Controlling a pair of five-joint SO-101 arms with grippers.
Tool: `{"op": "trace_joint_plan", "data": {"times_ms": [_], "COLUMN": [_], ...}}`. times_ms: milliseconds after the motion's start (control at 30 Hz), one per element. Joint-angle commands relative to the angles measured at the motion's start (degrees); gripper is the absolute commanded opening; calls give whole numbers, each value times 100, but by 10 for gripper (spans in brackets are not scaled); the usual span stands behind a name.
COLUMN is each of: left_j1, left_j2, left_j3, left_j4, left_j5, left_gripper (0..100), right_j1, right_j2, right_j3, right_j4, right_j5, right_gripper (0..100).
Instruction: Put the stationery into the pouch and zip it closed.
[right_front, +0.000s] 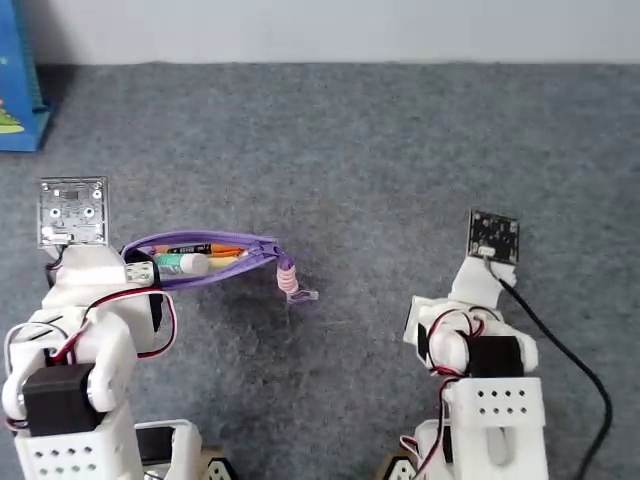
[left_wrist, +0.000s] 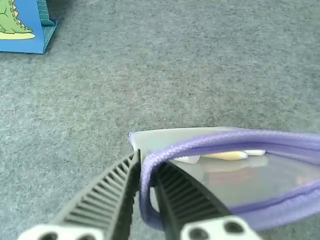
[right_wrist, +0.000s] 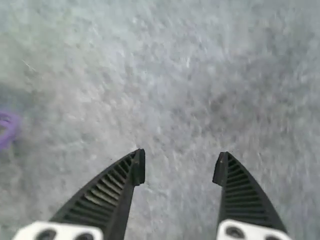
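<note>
Left jaws are pinching the purple zipper edge at one end of the pouch (left_wrist: 250, 185). The pouch hangs above the grey carpet (right_front: 380, 150) with stationery (right_front: 190, 262) inside. Right jaws are spread wide over bare carpet, well apart from it.

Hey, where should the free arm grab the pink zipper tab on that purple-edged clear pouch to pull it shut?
Pinch the pink ribbed zipper tab, which trails free over the grey carpet off the purple-edged clear pouch's end nearest the open right gripper. Come from that side; the left gripper clamps the opposite end.
</note>
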Motion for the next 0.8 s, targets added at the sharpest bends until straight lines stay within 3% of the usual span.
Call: {"op": "trace_joint_plan", "data": {"times_ms": [0, 533, 767], "left_j1": [-9, -9, -9], "left_j2": [62, 70, 70], "left_j3": [13, 224, 233], "left_j4": [-132, -141, -141], "left_j5": [26, 18, 18], "left_gripper": [13, 13, 13], "right_j1": [75, 40, -154], "right_j2": [-101, -92, 365], "right_j3": [229, 88, -589], "right_j4": [-13, -215, 382], "right_j5": [158, 167, 264], "right_gripper": [212, 212, 212]}}
